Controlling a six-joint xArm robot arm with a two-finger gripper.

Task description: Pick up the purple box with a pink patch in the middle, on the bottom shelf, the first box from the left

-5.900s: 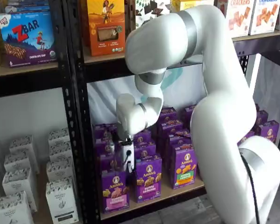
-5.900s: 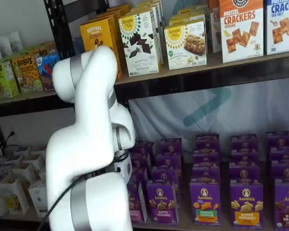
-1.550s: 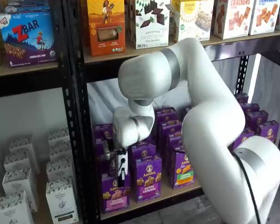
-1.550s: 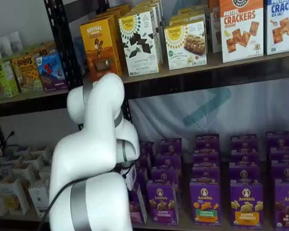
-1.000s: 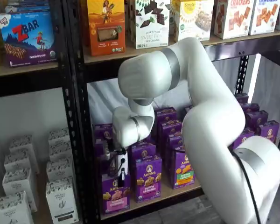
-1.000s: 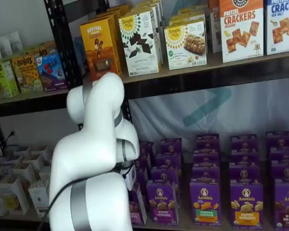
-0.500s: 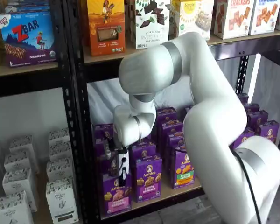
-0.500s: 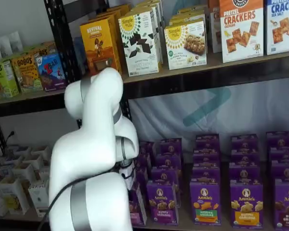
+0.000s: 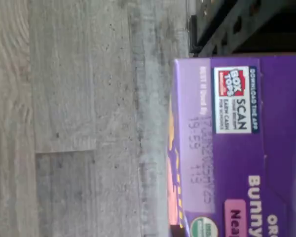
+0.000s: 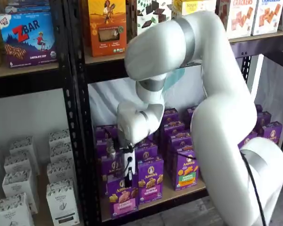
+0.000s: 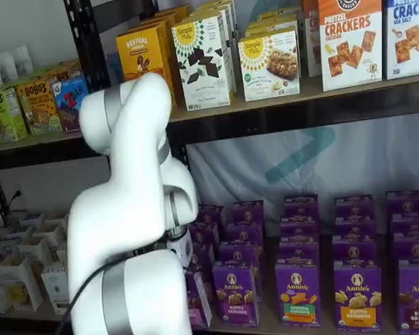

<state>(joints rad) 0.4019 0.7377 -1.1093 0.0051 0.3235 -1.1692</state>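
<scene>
Closest to the lens, the wrist view is filled on 1 side by the purple box (image 9: 237, 148): its top flap with a scan label and a printed date, part of the word "Bunny" and a pink patch, with grey plank floor (image 9: 64, 118) beyond it and a piece of black perforated rack frame (image 9: 227, 24) at the edge. Floor showing directly past the carton suggests it is already out past the shelf's front edge, though that is a judgement.

In a shelf view the gripper (image 10: 128, 176) hangs straight down from the white wrist, its black fingers clamped on the top of the purple box (image 10: 122, 197). The carton is at the front left corner of the bottom shelf (image 10: 179, 193), just beside the black rack post (image 10: 82, 141). It leans slightly and sits forward of the neighbouring purple carton (image 10: 151, 181), so it looks lifted or dragged off its row; I cannot tell whether its base is clear of the board.

So the grasp is made and the pull-out appears under way; what is left is to bring the box fully clear of the rack.

The arm folds in from the right: base and big elbow nearest the camera, upper link sweeping up past the higher shelf of orange and white boxes (image 10: 106, 28), then bending down to the wrist. In the other shelf view the arm's body hides part of the gripper, and only a sliver of the purple box (image 11: 197, 300) shows.
</scene>
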